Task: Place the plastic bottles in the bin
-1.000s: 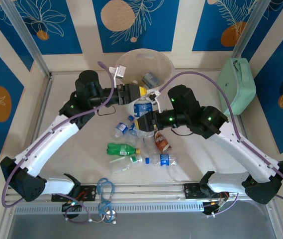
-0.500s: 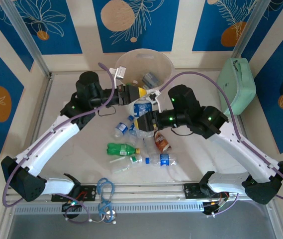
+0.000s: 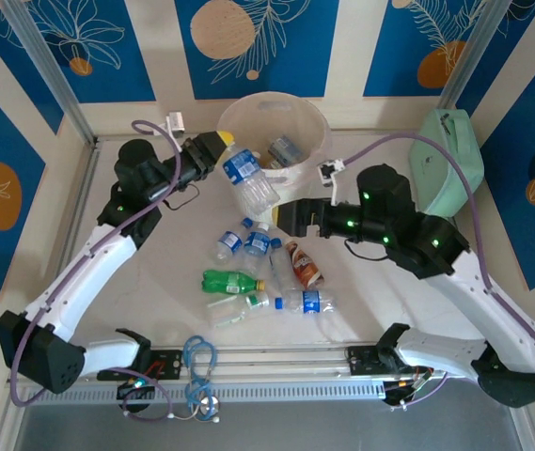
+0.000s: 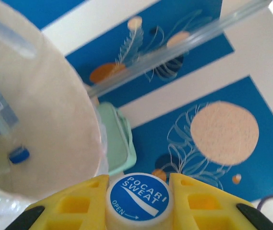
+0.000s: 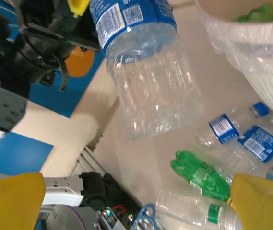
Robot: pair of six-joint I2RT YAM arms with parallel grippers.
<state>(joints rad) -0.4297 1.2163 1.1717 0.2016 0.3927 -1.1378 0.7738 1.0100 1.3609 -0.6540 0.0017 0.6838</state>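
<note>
One held bottle (image 3: pixel 246 176): large, clear, blue label. Pinched at its cap (image 4: pixel 137 199), which reads POCARI SWEAT. Hangs tilted off the desk (image 3: pixel 154 272), cap toward 10 o'clock, base toward 5 o'clock.
Held bottle vs bin: overlaps the bin (image 3: pixel 312 120) at its 8 o'clock rim in the top view. Touching or not, can't tell.
Bin: 12 o'clock end of the desk, by the back wall. Inner bottle (image 3: pixel 284 150) lies inside, plus a small blue-capped one in the left wrist view.
Left gripper (image 3: pixel 222 147): yellow fingers (image 4: pixel 74 207) pressed onto both sides of the cap.
Right gripper (image 3: pixel 288 214): spread wide, nothing between its fingers (image 5: pixel 12 197). Sits at 6 o'clock of the bin, near the held bottle's base at its 4 o'clock.
Loose bottles: on the desk at 6 o'clock of the bin.
- clear pair (image 3: pixel 248 244), blue labels
- brown-red bottle (image 3: pixel 303 266) at the pair's 4 o'clock
- green bottle (image 3: pixel 231 280) lying at the pair's 6 o'clock
- two clear ones nearer the arm bases, blue-label bottle (image 3: pixel 309 302) and green-label bottle (image 3: pixel 234 308)
Mint-green case (image 3: pixel 450 162): 3 o'clock of the bin, well apart from the bottles.
</note>
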